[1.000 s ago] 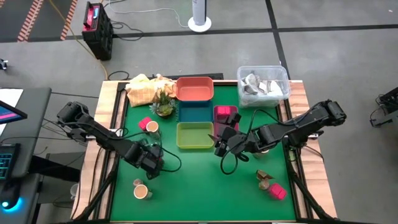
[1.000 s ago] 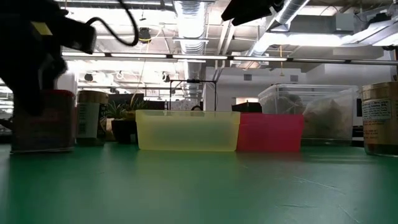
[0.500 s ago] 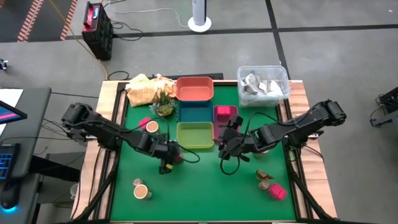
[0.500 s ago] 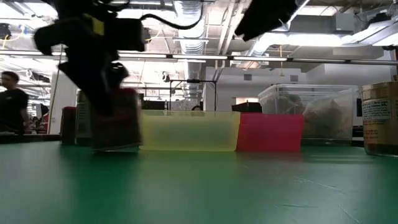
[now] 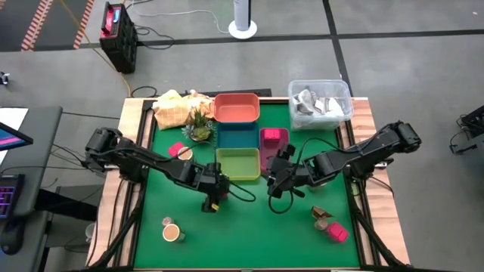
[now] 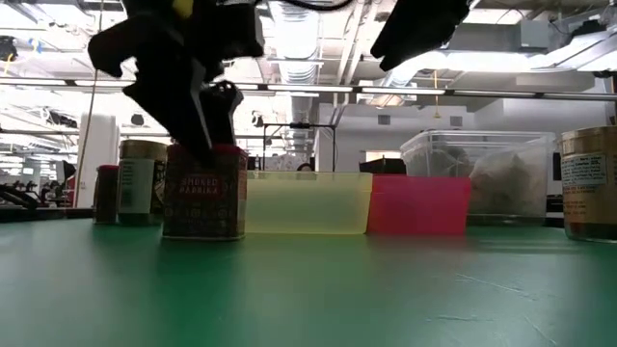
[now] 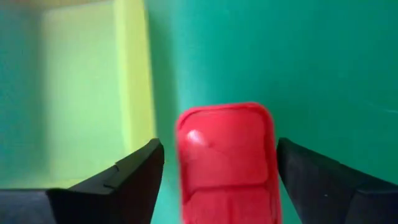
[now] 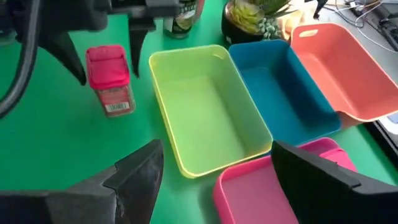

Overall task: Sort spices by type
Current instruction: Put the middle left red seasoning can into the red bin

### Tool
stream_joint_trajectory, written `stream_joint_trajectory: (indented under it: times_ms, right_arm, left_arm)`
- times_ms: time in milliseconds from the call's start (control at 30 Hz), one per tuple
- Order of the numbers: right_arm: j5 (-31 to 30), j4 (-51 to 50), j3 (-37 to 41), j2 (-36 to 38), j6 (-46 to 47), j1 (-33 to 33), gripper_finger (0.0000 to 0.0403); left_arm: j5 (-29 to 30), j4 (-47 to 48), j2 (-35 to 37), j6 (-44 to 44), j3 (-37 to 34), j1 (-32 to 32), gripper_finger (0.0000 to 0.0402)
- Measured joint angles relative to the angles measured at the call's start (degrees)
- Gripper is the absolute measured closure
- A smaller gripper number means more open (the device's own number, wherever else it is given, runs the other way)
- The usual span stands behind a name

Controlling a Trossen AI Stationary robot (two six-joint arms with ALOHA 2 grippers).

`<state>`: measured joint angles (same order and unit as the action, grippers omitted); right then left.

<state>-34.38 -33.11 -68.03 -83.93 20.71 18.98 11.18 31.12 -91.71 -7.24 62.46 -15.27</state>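
A square spice jar with a magenta lid [image 6: 203, 193] stands upright on the green table, just left of the yellow tray [image 5: 237, 164]. My left gripper [image 5: 212, 198] hangs over it, open, one finger on each side of the lid [image 7: 225, 155]. My right gripper [image 5: 277, 180] is open and holds nothing, hovering by the pink tray [image 5: 273, 140]. Another magenta block [image 5: 175, 149] and a round tan jar [image 5: 184, 154] stand at the far left. A tan jar [image 5: 172, 232] sits near left. A magenta block [image 5: 337, 233] and brown lumps [image 5: 321, 214] sit near right. My left gripper comes at the jar's magenta lid [image 7: 186, 143] from above, open around it. A gap shows beside one finger [image 7: 140, 174]. Whether the other finger [image 7: 298, 168] touches the lid, I cannot tell. The jar stands upright on the table.
Orange [image 5: 237, 107] and blue [image 5: 237, 137] trays lie beyond the yellow one. A small potted plant [image 5: 200, 128] and a yellow cloth [image 5: 175, 108] sit far left, and a clear bin [image 5: 320, 103] far right. Bare green mat lies along the near middle.
My left gripper has travelled toward the table's right from the near-left area, taking the magenta-lidded jar along. The jar now stands upright beside the yellow tray.
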Motion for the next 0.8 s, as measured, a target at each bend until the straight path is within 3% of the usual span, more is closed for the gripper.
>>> stream_joint_trajectory:
  times_ms: [133,333,500,800]
  right_arm:
    - [1.02,0.99,-0.02,-1.80,0.09,-0.44,0.0074]
    - [6.90,11.13,-0.01,-8.63,-3.08,-2.47,0.0074]
    - [12.47,23.88,-0.45,-14.08,-8.73,-3.94,0.0074]
    - [15.16,26.50,-10.93,-25.60,-17.51,-5.72,0.0063]
  left_arm:
    - [5.95,3.27,4.61,0.10,0.07,-1.10,0.0099]
    - [13.02,2.81,14.36,-1.48,-4.65,-5.11,0.0101]
    - [15.39,0.63,22.66,-8.20,-11.83,-7.61,0.0101]
    - [16.55,0.19,30.19,-16.80,-17.37,-10.65,0.0101]
